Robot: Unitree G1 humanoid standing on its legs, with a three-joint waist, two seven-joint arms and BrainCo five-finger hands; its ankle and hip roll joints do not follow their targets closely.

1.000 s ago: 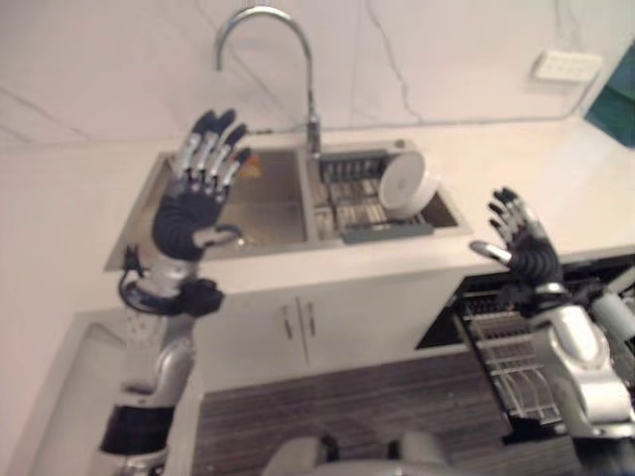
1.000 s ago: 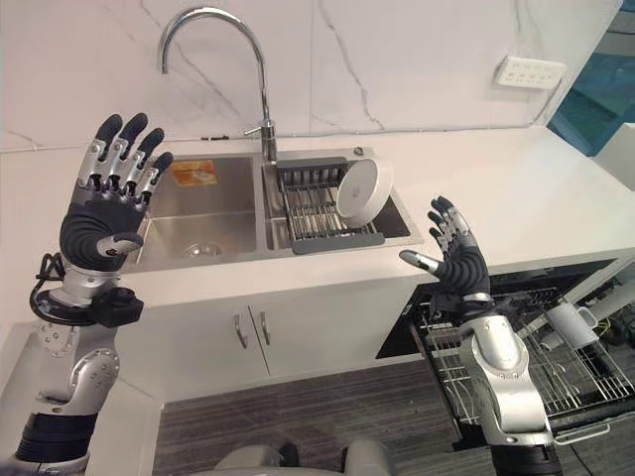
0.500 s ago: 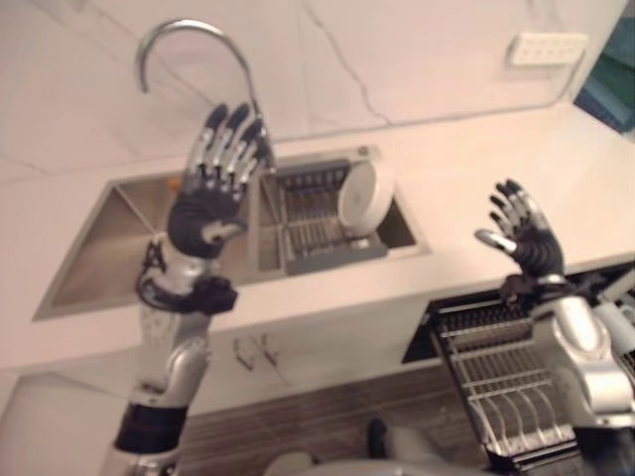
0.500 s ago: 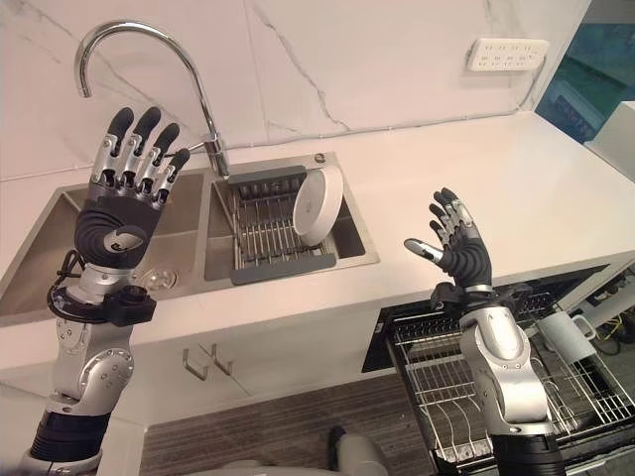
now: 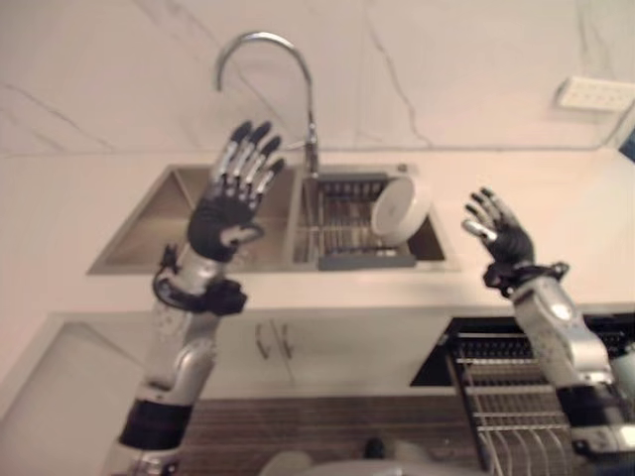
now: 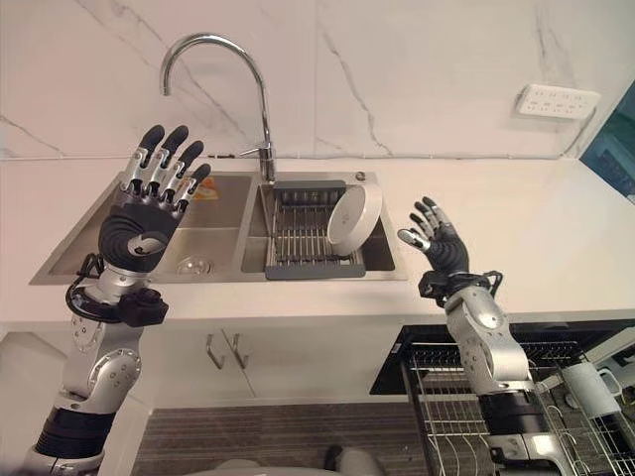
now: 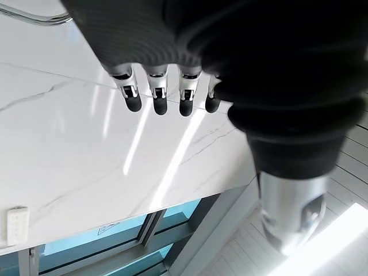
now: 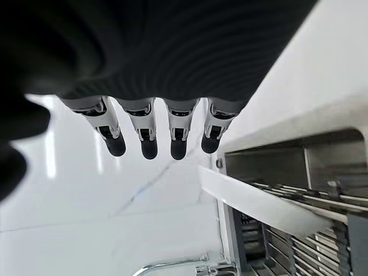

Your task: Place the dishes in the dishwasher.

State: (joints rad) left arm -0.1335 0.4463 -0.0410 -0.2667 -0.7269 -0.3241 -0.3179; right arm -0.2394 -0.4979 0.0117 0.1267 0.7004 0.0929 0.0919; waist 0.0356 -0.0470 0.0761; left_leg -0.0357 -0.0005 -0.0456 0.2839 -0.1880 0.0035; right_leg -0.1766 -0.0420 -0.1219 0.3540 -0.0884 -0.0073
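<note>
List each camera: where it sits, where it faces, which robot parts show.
Left and right eye views: head, looking down at sink, plate in rack; both raised open hands, left hand, right hand.
Left wrist view: along left hand's fingers toward the marble wall.
Right wrist view: along right hand's fingers; shares faucet.

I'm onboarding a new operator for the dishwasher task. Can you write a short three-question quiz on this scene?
1. True or false: the white plate lies flat on the counter.
2. Which holds something: A the left hand, B the right hand, C neither?
3. Fill in: the dishwasher rack is pulled ___.

Key: 1 false, it stands on edge in the drying rack in the sink's right basin. 2 C, both raised, open. 3 out.
</note>
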